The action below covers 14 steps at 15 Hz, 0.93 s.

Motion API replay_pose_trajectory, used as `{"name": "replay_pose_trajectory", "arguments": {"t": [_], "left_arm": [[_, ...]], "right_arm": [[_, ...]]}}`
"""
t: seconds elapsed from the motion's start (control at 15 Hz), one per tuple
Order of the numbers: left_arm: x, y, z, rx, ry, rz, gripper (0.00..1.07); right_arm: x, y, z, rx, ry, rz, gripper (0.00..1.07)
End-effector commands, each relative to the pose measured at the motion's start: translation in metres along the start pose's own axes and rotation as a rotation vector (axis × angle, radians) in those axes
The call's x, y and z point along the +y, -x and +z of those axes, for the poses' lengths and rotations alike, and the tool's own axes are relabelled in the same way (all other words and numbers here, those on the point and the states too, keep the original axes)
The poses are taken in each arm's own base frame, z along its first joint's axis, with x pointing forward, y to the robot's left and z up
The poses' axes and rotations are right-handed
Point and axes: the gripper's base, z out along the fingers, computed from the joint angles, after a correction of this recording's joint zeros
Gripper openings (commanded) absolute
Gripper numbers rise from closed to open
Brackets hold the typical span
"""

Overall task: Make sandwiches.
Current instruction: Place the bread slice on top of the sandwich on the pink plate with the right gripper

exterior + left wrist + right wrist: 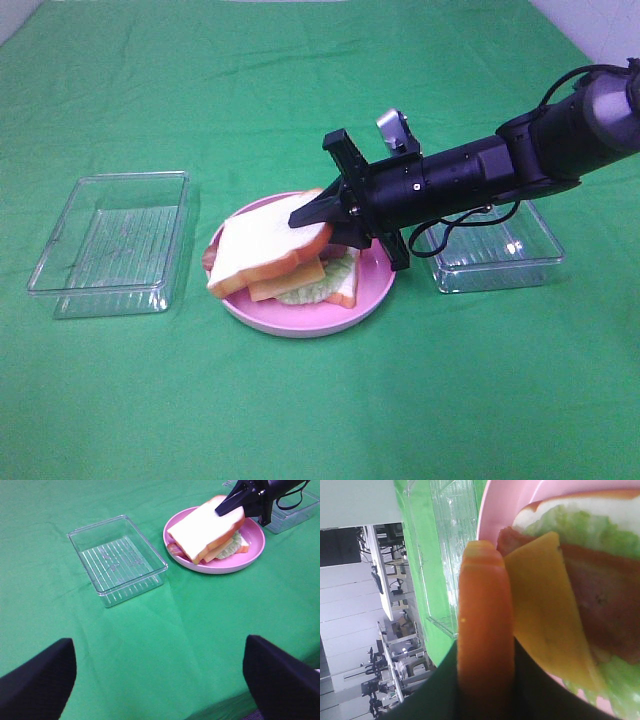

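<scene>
My left fingers (pixel 160 680) hang spread wide with nothing in them, high over bare green table (pixel 150 645) with free room all round. My right fingers (pixel 312 213) pinch the crust edge of the top bread slice (pixel 265 250), tilted over the sandwiches (pixel 300 268) on the pink plate (pixel 375 290). A clear tray (pixel 110 240) lies apart to its left, another (pixel 495 262) just beside its right rim.

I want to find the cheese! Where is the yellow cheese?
In the exterior high view, the cheese sits mid-table on the pink plate, under the top bread slice and over the lettuce.
</scene>
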Motion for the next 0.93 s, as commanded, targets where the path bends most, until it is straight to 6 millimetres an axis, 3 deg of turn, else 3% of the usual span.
{"name": "replay_pose_trajectory", "arguments": {"t": [0.07, 0.27, 0.4, 0.87, 0.93], "left_arm": [[0.000, -0.001, -0.003, -0.034, 0.002, -0.001, 0.86], [0.000, -0.001, -0.003, -0.034, 0.002, -0.001, 0.86], [0.000, -0.001, -0.003, -0.034, 0.002, -0.001, 0.86], [0.000, -0.001, -0.003, -0.034, 0.002, -0.001, 0.86], [0.000, -0.001, -0.003, -0.034, 0.002, -0.001, 0.86]], "right_arm": [[0.000, -0.001, 0.001, -0.004, -0.008, -0.021, 0.18], [-0.001, 0.000, 0.000, -0.005, -0.040, -0.043, 0.56], [0.003, -0.002, -0.004, 0.005, -0.062, -0.087, 0.66], [0.032, -0.001, -0.036, -0.101, -0.251, -0.231, 0.68], [0.036, -0.004, -0.046, -0.097, -0.339, -0.286, 0.68]]}}
